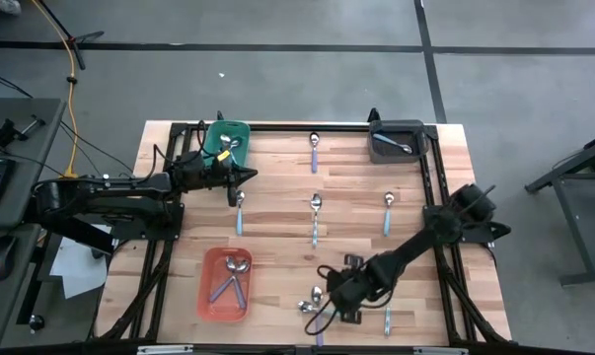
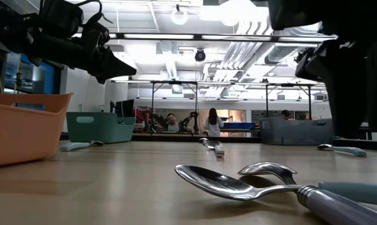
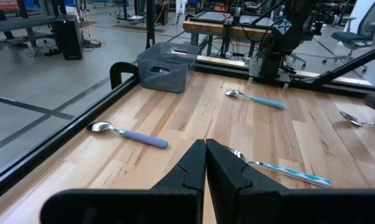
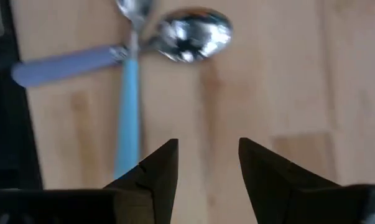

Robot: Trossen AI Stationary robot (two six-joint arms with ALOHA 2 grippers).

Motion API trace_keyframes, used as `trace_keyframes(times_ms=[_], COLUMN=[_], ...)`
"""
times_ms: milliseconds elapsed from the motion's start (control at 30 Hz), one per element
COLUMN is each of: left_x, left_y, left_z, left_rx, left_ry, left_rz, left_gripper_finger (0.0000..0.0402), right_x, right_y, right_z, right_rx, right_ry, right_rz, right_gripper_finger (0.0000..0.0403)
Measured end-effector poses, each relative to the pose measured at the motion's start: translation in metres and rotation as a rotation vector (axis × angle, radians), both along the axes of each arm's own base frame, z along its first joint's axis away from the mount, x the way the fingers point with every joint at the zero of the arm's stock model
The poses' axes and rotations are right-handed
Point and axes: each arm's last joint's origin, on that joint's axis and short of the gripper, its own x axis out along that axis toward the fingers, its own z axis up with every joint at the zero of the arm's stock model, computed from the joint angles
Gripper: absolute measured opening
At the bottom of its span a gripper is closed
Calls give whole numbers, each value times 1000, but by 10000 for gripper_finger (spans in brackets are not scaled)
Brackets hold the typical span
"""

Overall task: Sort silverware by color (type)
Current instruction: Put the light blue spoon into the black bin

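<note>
Sorting is partly done: spoons lie in the orange bin (image 1: pixel 206 296), teal bin (image 1: pixel 216 129) and grey bin (image 1: pixel 381 153), while several spoons remain on the table (image 1: pixel 277 217) (two crossed ones (image 4: pixel 137 43) lie just ahead of the released right gripper (image 4: pixel 207 163); the left gripper (image 3: pixel 205 163) hangs clenched and empty).

Back left corner: I see one bin (image 1: pixel 226 140) with two spoons in it.
Back right corner: a second bin (image 1: pixel 397 141), spoon inside.
Front left: a third bin (image 1: pixel 225 283) holding spoons.
Table middle: I count single spoons (image 1: pixel 315 217) lying well apart in rows.
Front edge: two spoons (image 4: pixel 137 50) lie crossed, just ahead of my right gripper (image 4: pixel 207 163).
</note>
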Motion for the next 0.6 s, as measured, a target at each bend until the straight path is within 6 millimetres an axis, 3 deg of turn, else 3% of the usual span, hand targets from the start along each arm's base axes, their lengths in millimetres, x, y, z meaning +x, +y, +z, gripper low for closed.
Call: trace_keyframes(times_ms=[233,600], left_x=[0,0], left_y=[0,0], left_z=[0,0], left_rx=[5,11], left_ry=[2,3], left_rz=[-1,-2], left_gripper_finger=[3,3], right_x=[25,48], right_y=[31,49], right_z=[7,-26], right_rx=[58,-13], right_ry=[-59,47], right_rz=[14,-13], right_gripper_finger=[154,153])
